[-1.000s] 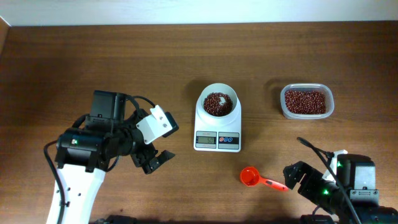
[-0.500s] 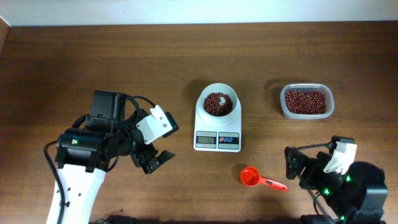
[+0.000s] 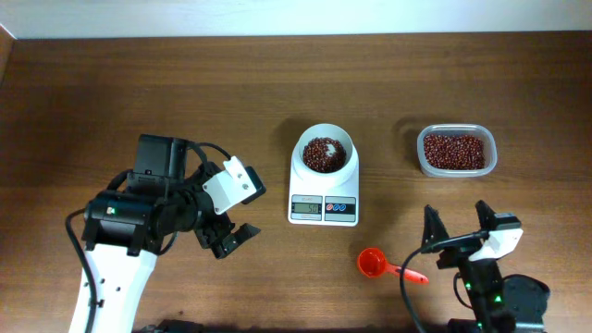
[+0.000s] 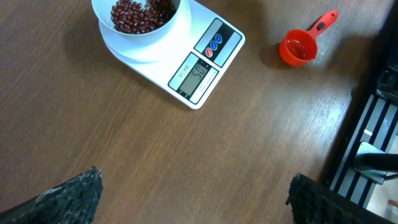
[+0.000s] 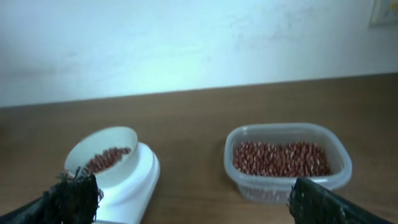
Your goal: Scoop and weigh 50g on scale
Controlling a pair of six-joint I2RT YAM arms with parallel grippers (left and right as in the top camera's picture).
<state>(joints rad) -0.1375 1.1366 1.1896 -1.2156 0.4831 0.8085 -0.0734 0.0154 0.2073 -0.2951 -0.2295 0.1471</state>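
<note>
Hanging spread — left pincer point(image 3: 233, 240) | right pincer point(image 3: 455, 220) spread near red scoop point(image 3: 375, 263) | scale point(image 3: 323, 185) between, well apart

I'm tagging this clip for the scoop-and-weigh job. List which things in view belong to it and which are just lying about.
Belong to the job:
scale
white bowl on the scale, holding beans
red scoop, lying on the table
clear tub of red beans

Just there:
wooden table
white wall behind it

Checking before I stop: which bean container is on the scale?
The round white bowl, atop the scale; the clear rectangular tub sits apart on the bare table.
</note>
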